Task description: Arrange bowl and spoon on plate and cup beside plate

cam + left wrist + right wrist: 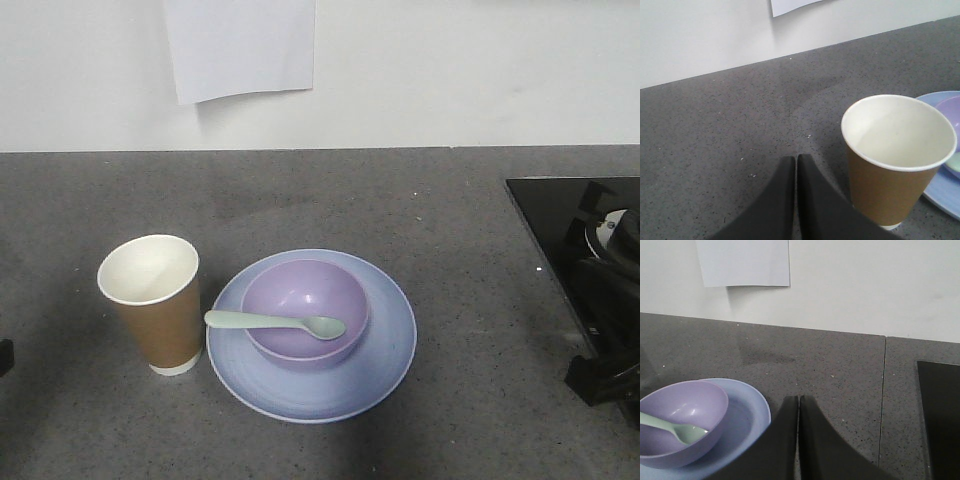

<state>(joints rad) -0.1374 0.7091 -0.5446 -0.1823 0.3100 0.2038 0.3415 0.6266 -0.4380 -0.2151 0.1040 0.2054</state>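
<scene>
bowl (304,310) is sitting on the plate (385,355), spoon (273,322) lying across it, cup (151,302) standing just left on the tabletop (400,200). both tools, left tool (795,172) and right tool (798,410), are closed, empty. best now: backing off without nudging anything.

Counter, wall, paper and a black panel

A dark grey speckled countertop (420,210) filled most of the front view, meeting a plain white wall (480,70) along the upper part of the frame. A sheet of white paper (242,45) hung on that wall at upper centre-left, its lower edge curling slightly and casting a faint shadow. At the right edge sat a glossy black panel (555,215), flush with the counter. In the right wrist view, a thin seam (883,400) ran down the countertop, just left of the black panel at the right edge.
</scene>
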